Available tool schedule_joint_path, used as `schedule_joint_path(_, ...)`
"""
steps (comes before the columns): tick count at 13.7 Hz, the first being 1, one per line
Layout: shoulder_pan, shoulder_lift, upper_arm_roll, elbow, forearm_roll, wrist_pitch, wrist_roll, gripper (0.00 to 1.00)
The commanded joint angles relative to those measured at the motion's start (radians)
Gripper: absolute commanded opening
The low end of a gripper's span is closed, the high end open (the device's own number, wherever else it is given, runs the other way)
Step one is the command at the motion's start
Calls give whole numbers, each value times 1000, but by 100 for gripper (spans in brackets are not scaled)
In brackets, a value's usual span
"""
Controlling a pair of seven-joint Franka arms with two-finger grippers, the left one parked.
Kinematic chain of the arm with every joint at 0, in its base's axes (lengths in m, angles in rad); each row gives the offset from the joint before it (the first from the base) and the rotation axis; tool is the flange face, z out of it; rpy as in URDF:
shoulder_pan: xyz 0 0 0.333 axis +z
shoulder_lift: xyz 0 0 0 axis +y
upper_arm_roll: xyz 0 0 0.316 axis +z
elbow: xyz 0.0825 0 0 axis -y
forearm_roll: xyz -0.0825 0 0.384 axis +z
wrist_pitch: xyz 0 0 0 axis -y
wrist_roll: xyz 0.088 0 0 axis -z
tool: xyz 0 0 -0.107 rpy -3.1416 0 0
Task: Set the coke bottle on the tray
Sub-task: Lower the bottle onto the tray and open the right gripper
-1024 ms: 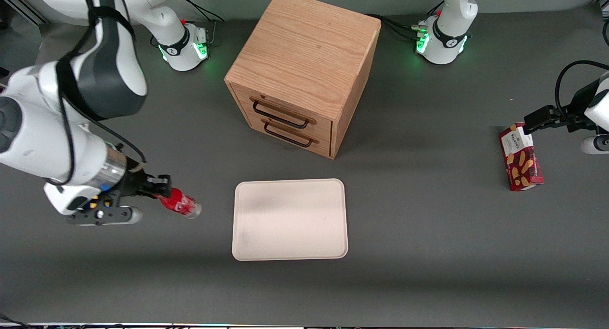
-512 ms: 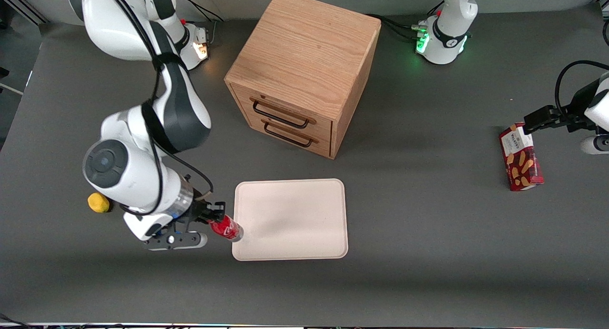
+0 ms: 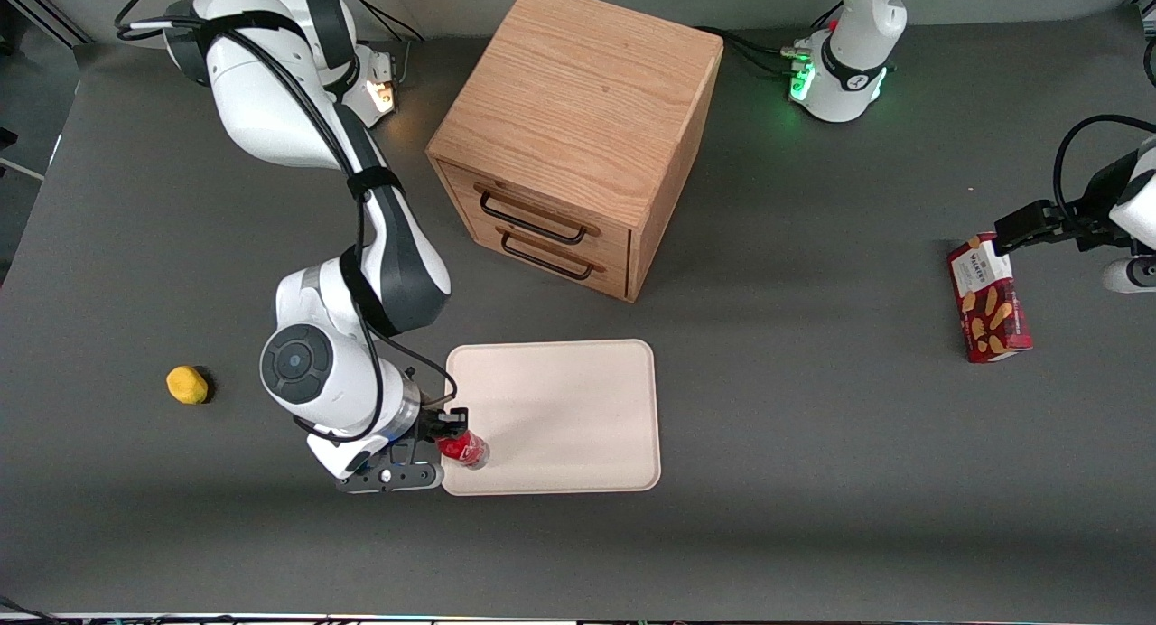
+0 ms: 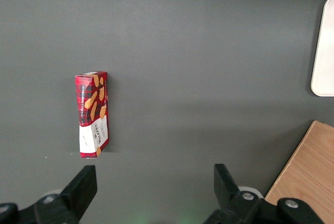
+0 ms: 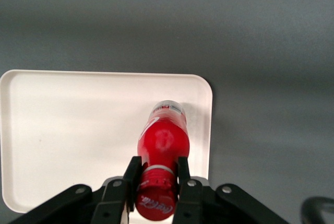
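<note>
Gripper (image 3: 449, 426) hangs over the tray (image 3: 578, 399) corner nearest the working arm's end of the bench (image 3: 813, 517). Jaws clamped on the coke bottle (image 3: 464, 450) at its neck, just under the cap (grip high, so the clear base leads downward). Bottle body extends out past the jaw tips, its base over the tray floor just inside the rim (image 5: 209, 125); whether it touches cannot be told. Judgement: transport essentially done, lowering and release remain. Yellow lump (image 3: 187, 384) lies well apart from the jaws, irrelevant.
</note>
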Motion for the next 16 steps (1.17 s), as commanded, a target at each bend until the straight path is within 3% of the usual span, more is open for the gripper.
schedule_joint_path(1,-7,3,2,15,24,4,25,0)
schedule_joint_path(3,-7,9,2,4,18,13,25,14)
schedule_joint_path(4,-7,7,2,-11,17,16,25,28)
schedule_joint_path(5,-5,7,2,-19,23,39,25,63)
schedule_joint_path(6,4,6,2,-24,23,66,25,76)
schedule_joint_path(7,12,6,2,-42,24,74,27,100)
schedule_joint_path(12,7,-74,-10,-61,15,77,71,100)
schedule_joint_path(16,-2,-337,-82,-294,14,-27,41,100)
